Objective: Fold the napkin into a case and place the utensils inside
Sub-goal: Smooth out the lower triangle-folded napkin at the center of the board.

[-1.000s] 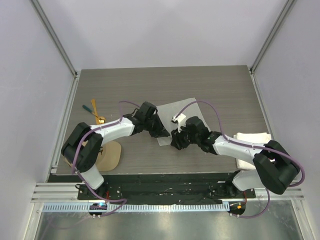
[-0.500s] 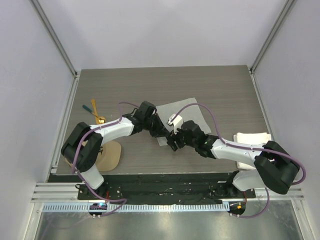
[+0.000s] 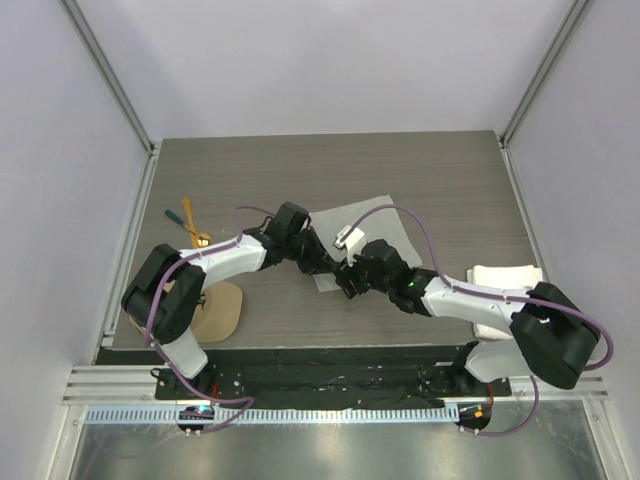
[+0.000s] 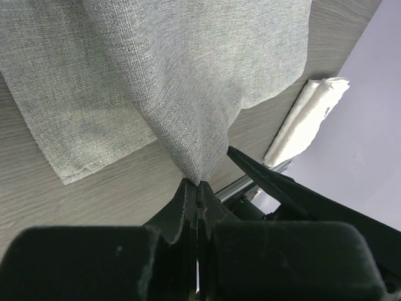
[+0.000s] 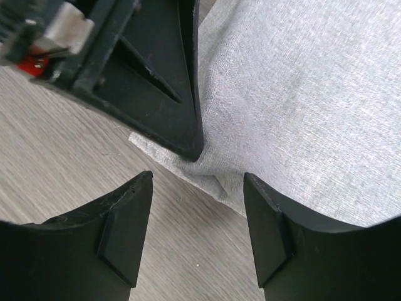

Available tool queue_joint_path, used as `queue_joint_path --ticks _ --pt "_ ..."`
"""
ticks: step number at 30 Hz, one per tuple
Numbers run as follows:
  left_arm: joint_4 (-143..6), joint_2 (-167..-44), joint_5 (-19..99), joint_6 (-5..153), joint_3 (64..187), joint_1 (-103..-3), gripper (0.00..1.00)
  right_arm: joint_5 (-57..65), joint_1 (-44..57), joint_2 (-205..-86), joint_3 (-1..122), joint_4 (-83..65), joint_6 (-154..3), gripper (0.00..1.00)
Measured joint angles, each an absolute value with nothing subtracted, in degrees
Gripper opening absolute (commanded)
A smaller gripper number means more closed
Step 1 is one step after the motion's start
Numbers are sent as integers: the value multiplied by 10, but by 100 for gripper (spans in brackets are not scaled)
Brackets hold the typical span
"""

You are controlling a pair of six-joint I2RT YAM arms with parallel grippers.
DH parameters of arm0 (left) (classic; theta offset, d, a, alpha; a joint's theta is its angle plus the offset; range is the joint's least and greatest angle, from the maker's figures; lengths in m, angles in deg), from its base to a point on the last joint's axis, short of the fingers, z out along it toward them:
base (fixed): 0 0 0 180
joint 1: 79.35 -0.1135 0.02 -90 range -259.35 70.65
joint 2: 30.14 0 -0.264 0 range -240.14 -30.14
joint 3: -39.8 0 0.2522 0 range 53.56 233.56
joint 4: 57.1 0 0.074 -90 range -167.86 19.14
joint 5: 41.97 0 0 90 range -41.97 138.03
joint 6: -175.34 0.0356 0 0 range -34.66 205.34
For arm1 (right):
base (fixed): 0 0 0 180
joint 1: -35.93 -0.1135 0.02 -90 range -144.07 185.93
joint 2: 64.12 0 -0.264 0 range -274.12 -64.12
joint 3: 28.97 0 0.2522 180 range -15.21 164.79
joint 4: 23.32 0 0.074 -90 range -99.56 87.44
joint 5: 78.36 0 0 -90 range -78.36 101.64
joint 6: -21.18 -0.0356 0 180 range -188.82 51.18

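Observation:
The light grey napkin (image 3: 332,216) lies mid-table, partly covered by both arms. My left gripper (image 3: 330,264) is shut on a pinched fold at the napkin's near edge (image 4: 199,183), and the cloth (image 4: 188,75) rises in a ridge from its tips. My right gripper (image 3: 343,283) stands open just beside it, its jaws (image 5: 197,188) over the table at the napkin's corner (image 5: 301,94) with nothing between them. The left gripper's fingers (image 5: 169,94) fill the top left of the right wrist view. The utensils lie far left: a teal-handled one (image 3: 172,217), an orange one (image 3: 187,212) and a gold spoon (image 3: 200,238).
A thick white towel (image 3: 505,285) sits folded at the right edge, also seen in the left wrist view (image 4: 307,116). A tan wooden board rests near the left arm's base. Metal frame posts and walls border the table.
My right gripper has shifted slightly at the napkin's near corner, close to the left gripper, and its jaws have spread. The left gripper has kept its pinch in place.

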State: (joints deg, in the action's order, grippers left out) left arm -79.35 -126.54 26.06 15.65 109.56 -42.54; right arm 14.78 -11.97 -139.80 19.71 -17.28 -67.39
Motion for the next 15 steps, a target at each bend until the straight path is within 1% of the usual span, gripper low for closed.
queue_joint_path --ticks 4,7,8,9,12,13,14,15 --pt "-792 -1265 257 151 1091 -429 1 149 -120 -1436 205 -179 -673 59" --pt "-789 -1265 254 149 1088 -431 2 151 -120 -1444 206 -182 -672 51" --pt "-788 -1265 254 149 1087 -431 4 151 -120 -1444 206 -182 -672 49" --pt "-785 -1265 253 148 1086 -431 6 152 -120 -1444 207 -183 -671 44" --pt "-778 -1265 249 148 1081 -432 17 157 -120 -1445 211 -187 -672 32" --pt "-775 -1264 249 147 1079 -433 24 159 -120 -1445 211 -189 -672 22" --pt "-771 -1262 249 146 1075 -435 27 160 -120 -1447 212 -190 -673 17" --pt "-765 -1260 249 145 1071 -436 32 160 -120 -1449 213 -192 -673 15"
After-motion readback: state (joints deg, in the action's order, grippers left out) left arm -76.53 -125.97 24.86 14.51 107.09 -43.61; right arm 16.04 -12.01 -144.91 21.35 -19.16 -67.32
